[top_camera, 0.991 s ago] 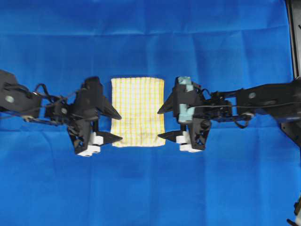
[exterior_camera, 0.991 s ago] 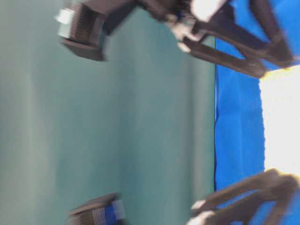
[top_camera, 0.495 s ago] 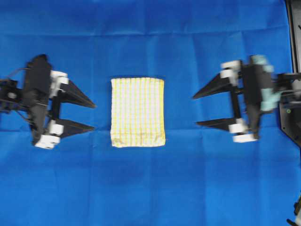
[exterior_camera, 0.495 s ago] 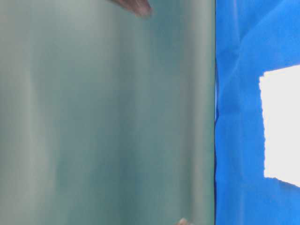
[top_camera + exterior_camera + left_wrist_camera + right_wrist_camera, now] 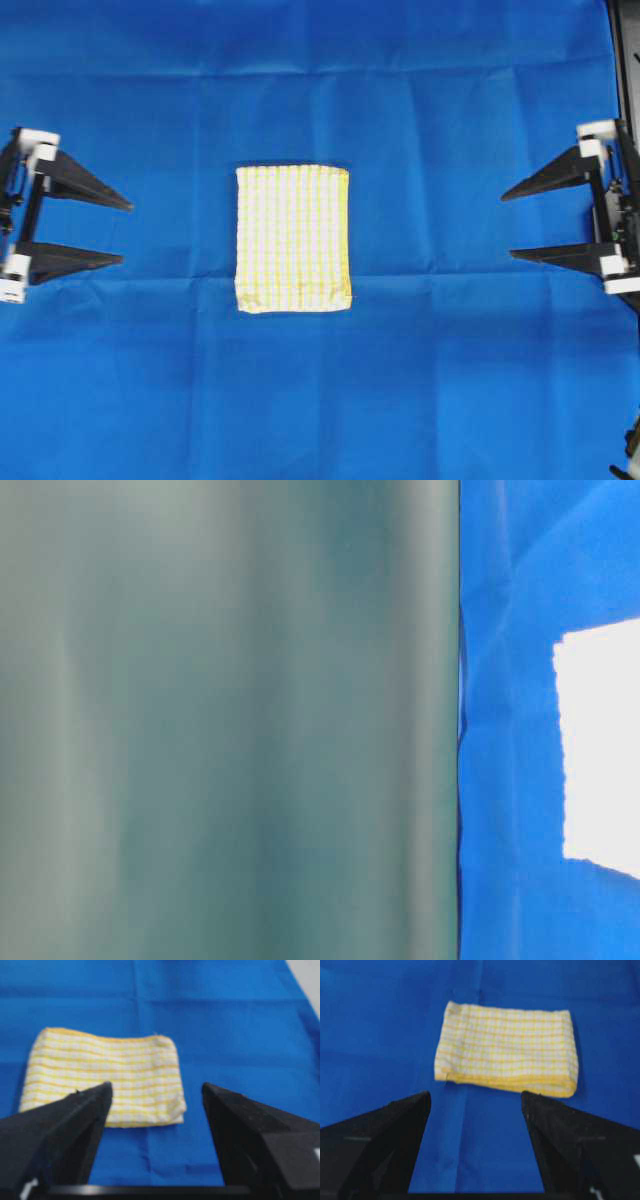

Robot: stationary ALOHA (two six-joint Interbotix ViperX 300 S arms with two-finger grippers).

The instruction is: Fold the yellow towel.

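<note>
Yellow towel [image 5: 293,238] folded small, flat between left gripper [image 5: 112,232] and right gripper [image 5: 515,224], well apart. Jaws wide open, empty. Looks done.

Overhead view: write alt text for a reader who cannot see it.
A folded yellow towel lies flat at the middle of a blue cloth. The left gripper and right gripper sit at the side edges, jaws open, touching nothing.
</note>
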